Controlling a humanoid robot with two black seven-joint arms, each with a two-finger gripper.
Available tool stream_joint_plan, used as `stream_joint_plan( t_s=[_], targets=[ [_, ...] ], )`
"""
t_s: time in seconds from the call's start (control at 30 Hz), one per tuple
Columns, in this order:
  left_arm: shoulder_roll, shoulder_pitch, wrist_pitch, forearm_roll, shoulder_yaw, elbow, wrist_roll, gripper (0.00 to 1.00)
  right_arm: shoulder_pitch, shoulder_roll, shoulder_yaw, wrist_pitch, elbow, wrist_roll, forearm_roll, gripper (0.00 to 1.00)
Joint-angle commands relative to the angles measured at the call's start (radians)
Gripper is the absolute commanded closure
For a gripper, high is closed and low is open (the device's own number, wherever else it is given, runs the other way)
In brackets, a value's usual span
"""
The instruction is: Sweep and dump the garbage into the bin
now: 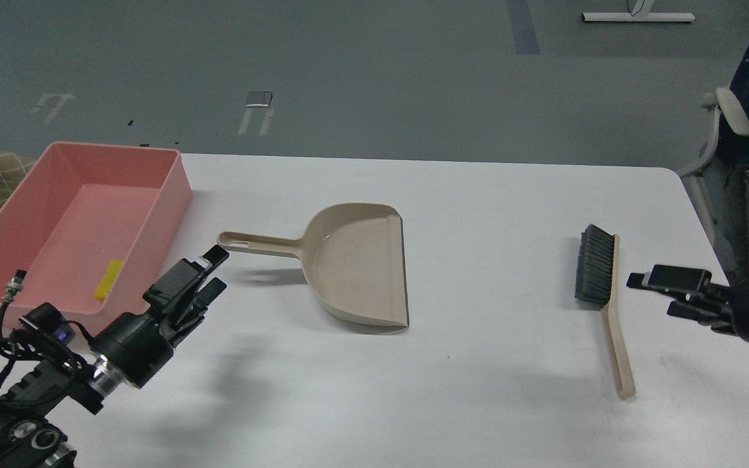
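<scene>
- Dustpan handle (pixel 259 244) is lying just ahead of the left hand (pixel 213 273), its free end pointing left at that hand's fingertips; I cannot tell whether the upper fingertip is touching it or sitting just short.
- Dustpan (pixel 358 270) is resting on the white bench (pixel 478 390), long axis running roughly left to right, mouth edge facing right toward the brush (pixel 599 286).
- Left hand is showing its two fingers spread with a gap between them, gripping nothing.
- Right hand (pixel 651 294) is hovering just right of the brush, level with the bristle head; fingers are looking parted and it is carrying nothing.
- Brush is lying with its long axis near-to-far, bristles at the far end facing left, handle tip pointing back toward the robot.
- So each tool is sitting nearer its own arm: dustpan to the left, brush to the right, the two tools well apart.
- Bin (pixel 173 195) is standing at the far left bench corner, just beyond the left hand.
- Garbage: the yellow sponge piece (pixel 108 279) is lying inside the bin on its floor near the front wall. The pale slice is not showing anywhere, neither on the bench nor in the dustpan nor clearly in the bin.
- Judgement: dumping looks done and both tools are looking set down; if any scrap remains, the left hand needs only a short push forward along the handle axis.
</scene>
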Motion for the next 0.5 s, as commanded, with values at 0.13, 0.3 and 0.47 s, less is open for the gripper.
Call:
stream_joint_plan(
  t_s=[0.13,0.3,0.47],
  targets=[
    [0.002,-0.049,-0.201,-0.161,-0.309,-0.008,0.048,0.02,0.017,0.012,0.254,0.0,-0.093,0.006,0.036,0.04],
    [-0.003,-0.229,-0.226,-0.215,-0.354,0.09,0.113,0.02,0.072,0.157,0.391,0.0,-0.232,0.006,0.035,0.04],
    [-0.013,-0.435,-0.243,-0.281,-0.33,0.225,0.116,0.02,0.199,0.315,0.417,0.0,-0.453,0.006,0.027,0.04]
  ],
)
